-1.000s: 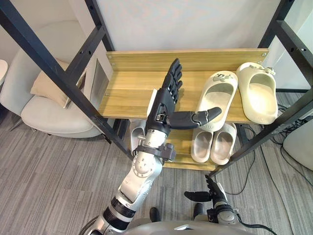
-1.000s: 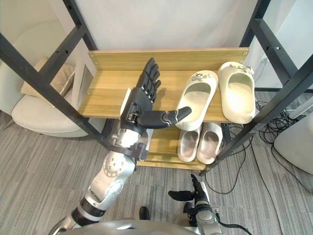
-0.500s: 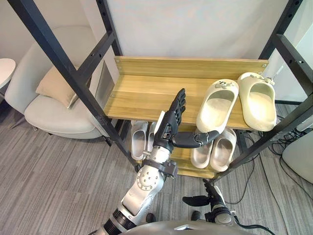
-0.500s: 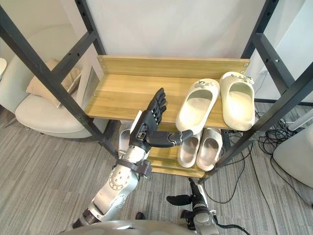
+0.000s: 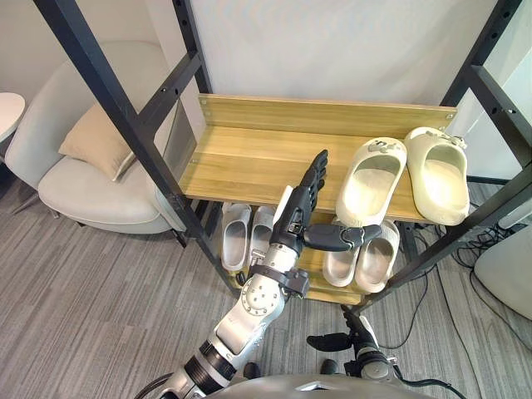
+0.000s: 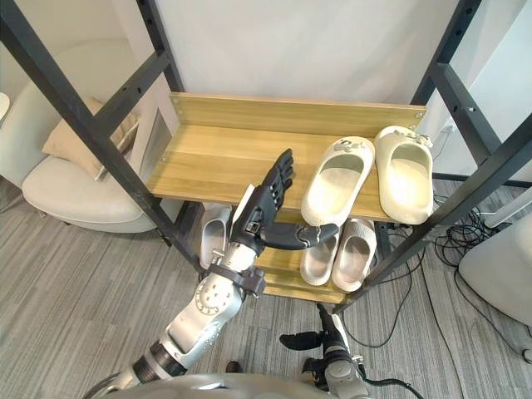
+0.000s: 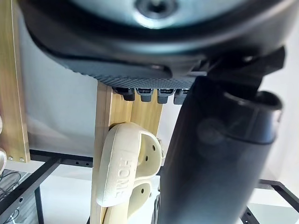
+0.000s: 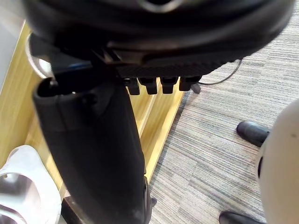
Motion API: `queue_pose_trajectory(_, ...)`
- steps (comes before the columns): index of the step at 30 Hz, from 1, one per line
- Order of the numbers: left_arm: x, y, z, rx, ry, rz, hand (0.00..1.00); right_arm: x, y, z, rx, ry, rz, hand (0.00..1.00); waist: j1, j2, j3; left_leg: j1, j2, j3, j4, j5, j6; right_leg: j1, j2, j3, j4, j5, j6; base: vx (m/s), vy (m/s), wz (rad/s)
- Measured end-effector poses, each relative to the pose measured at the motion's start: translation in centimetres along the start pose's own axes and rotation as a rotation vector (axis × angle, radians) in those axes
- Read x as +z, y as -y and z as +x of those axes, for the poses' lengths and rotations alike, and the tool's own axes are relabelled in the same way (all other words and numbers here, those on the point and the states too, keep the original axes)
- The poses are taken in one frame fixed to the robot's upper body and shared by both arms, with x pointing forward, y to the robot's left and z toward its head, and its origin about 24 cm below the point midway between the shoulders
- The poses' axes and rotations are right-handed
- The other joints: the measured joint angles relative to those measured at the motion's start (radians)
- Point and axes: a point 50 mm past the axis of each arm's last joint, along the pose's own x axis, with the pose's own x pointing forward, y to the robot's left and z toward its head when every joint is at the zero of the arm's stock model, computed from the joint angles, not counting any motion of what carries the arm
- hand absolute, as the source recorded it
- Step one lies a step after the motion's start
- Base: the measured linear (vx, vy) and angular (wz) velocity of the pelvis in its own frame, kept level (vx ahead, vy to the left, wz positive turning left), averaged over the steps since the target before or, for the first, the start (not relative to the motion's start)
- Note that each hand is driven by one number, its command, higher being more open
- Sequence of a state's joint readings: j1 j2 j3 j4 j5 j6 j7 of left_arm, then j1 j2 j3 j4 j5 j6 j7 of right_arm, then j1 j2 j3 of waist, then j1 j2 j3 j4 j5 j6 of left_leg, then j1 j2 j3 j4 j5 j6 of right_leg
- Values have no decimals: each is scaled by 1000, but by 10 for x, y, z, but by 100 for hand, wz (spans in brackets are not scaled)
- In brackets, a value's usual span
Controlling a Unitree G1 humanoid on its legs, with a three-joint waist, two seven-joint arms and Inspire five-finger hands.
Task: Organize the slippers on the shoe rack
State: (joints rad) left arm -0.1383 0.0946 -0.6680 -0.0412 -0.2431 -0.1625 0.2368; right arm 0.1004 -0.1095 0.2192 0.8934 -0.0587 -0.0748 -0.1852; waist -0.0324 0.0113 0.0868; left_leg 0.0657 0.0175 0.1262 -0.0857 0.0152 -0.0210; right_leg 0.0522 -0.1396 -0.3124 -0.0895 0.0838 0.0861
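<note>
Two large cream slippers [image 5: 371,179] [image 5: 438,174] lie side by side on the right of the rack's upper wooden shelf [image 5: 249,162]. On the lower shelf a beige pair [image 5: 359,256] sits under them, and a pale grey pair [image 5: 248,235] lies to its left. My left hand [image 5: 293,218] is open at the upper shelf's front edge. Its fingers are straight, and its thumb sticks out below the nearer cream slipper's heel without touching it. That slipper [image 7: 126,168] shows past the fingers in the left wrist view. My right hand [image 5: 356,332] hangs open low over the carpet.
Black metal posts and diagonal braces [image 5: 125,116] frame the rack on both sides. A pale armchair [image 5: 75,187] with a beige cushion [image 5: 96,137] stands to the left. Cables [image 5: 490,237] and a white object [image 5: 509,266] lie on the floor at the right.
My left hand has moved down from over the upper shelf, beside the nearer cream slipper, to the shelf's front edge. The camera has shifted. The slippers have stayed put.
</note>
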Motion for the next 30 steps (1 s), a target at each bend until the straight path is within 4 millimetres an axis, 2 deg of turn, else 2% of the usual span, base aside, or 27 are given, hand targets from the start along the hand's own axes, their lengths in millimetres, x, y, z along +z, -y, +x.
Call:
queue_pose_trajectory(5, -1, 7, 4, -34, -8, 14, 100, 0, 0, 1, 0, -3, 0, 100, -4, -1, 1, 0, -1, 2, 0, 0, 0, -1, -1, 2, 0, 1, 2, 0, 0, 0)
queue_pose_trajectory(12, -2, 12, 10, -64, -17, 38, 100, 3, 0, 2, 0, 2, 2, 100, -28, -5, 4, 4, -2, 11, 0, 0, 0, -1, -3, 11, 0, 5, 5, 0, 0, -3)
queue_pose_trajectory(24, -1, 22, 24, -95, -6, 74, 100, 7, 3, 4, -14, 9, 21, 100, -39, -9, 32, 9, -2, 32, 0, -3, -5, -4, -4, 27, 0, 12, 8, -21, 3, -4)
queue_pose_trajectory(30, -4, 20, 27, -74, -1, 120, 100, 5, 5, 4, -27, -1, 48, 100, -38, -9, 33, 9, -2, 49, 0, -2, -6, -13, -4, 44, 0, 16, 7, -26, 4, -7)
